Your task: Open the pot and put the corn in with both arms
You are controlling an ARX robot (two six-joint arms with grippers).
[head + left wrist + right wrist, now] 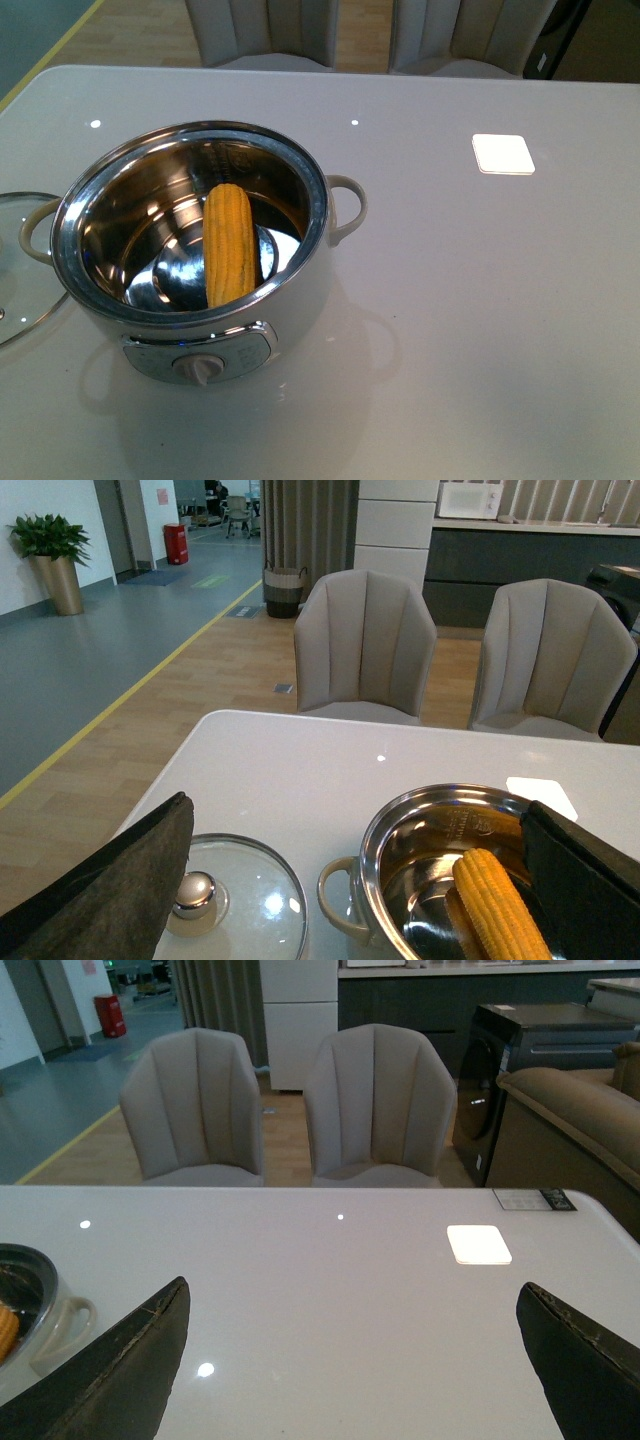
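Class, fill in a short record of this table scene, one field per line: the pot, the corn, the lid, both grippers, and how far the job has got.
pot: open, on the white table, knob facing the camera
corn: inside the pot, leaning on its steel wall
lid: off, flat on the table beside the pot
left gripper: open, empty, above lid and pot
right gripper: open, empty, over bare table
job: corn in, lid off
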